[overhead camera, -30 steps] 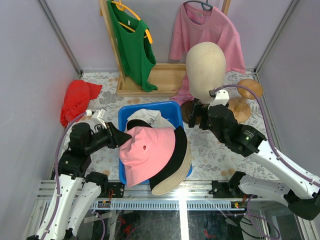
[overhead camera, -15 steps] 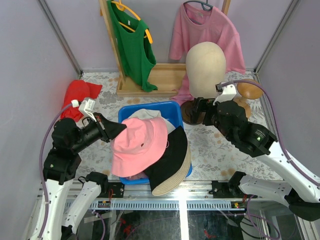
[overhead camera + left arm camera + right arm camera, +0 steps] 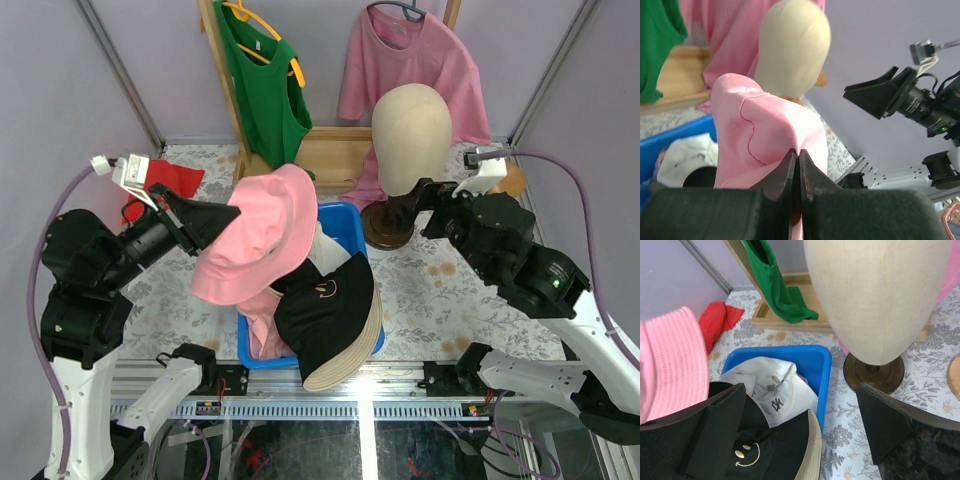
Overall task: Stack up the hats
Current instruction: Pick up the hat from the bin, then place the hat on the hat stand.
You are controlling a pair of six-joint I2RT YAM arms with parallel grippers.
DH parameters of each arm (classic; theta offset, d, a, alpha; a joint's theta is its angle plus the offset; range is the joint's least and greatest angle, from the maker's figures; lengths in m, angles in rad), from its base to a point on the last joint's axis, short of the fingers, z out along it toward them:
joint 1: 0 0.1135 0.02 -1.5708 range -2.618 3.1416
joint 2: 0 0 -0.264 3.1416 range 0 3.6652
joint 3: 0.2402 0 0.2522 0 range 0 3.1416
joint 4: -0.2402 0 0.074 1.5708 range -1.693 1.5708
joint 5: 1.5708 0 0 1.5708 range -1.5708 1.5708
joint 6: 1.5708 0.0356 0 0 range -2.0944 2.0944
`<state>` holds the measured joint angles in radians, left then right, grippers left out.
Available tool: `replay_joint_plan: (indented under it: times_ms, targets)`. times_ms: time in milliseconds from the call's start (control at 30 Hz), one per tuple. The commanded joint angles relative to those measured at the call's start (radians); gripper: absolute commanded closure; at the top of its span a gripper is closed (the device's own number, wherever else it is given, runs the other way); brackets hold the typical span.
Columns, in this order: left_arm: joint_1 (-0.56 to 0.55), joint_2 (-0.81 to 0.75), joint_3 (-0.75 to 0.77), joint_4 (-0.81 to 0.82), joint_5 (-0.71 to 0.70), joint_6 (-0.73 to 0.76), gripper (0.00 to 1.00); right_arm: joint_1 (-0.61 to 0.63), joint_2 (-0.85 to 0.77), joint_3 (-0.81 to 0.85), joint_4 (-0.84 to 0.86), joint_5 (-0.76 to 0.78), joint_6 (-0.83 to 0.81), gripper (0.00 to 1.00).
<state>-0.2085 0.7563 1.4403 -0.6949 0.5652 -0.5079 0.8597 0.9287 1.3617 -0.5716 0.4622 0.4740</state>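
My left gripper [image 3: 232, 214] is shut on the crown of a pink bucket hat [image 3: 252, 238], which hangs in the air above the blue bin [image 3: 345, 213]. The left wrist view shows pink hat fabric [image 3: 765, 127] pinched between the closed fingertips [image 3: 790, 162]. A black hat with a smiley [image 3: 326, 310] lies over the bin's front, on a tan hat [image 3: 345, 372]. A white cap [image 3: 777, 390] sits inside the bin. My right gripper [image 3: 428, 198] hovers open beside the mannequin head [image 3: 411, 135], holding nothing; below it lie the bin and the hats.
The mannequin head's dark round base [image 3: 874, 372] stands right of the bin. A red cloth bundle [image 3: 165, 180] lies at the back left. A green top [image 3: 265, 90] and a pink shirt [image 3: 410, 55] hang on a wooden rack [image 3: 330, 155] at the back.
My left gripper has shut on the pink hat and lifted it up and back off the pile, uncovering the black hat. My right arm has risen and drawn right, still open.
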Motion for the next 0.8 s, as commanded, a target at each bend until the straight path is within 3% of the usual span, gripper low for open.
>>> replay_joint_plan:
  times_ms: [0,467,633,767]
  targets:
    - [-0.003,0.053,0.145,0.012,0.047,-0.028,1.00,0.009,-0.018,0.075,0.009,0.085,-0.044,0.01]
    - [-0.002,0.307,0.453,0.204,0.101,-0.096,1.00,0.010,0.005,0.148,0.159,0.505,-0.165,0.00]
    - [-0.017,0.441,0.554,0.379,0.138,-0.185,1.00,0.008,0.062,0.225,0.210,0.506,-0.202,0.00]
    - [-0.163,0.557,0.654,0.438,0.056,-0.143,1.00,0.008,0.157,0.399,0.145,0.399,-0.203,0.00]
